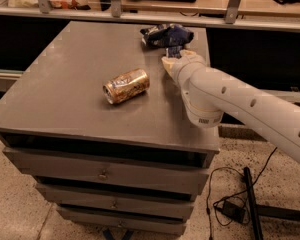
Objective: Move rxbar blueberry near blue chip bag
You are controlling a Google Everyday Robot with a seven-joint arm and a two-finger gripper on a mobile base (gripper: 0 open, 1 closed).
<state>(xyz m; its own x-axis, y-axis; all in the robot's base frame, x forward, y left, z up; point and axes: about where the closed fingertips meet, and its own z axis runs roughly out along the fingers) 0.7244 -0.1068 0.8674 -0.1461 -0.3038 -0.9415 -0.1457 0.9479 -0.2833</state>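
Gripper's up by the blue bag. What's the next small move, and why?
Probably lower straight down to set the small flat navy rxbar blueberry wrapper, apparently at the gripper tip, on the grey tabletop. The gripper sits right beside the wrinkly glossy blue chip bag, well past the gold can.

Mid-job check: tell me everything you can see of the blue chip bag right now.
The blue chip bag is wrinkly, glossy and dark blue with white and light markings, and looks like thin foil. It lies crumpled on the grey cabinet top, far right, close to the back edge. The gripper is just in front of its near side, with a small dark blue piece, probably the rxbar blueberry, against the bag's edge. The gold can lies apart.
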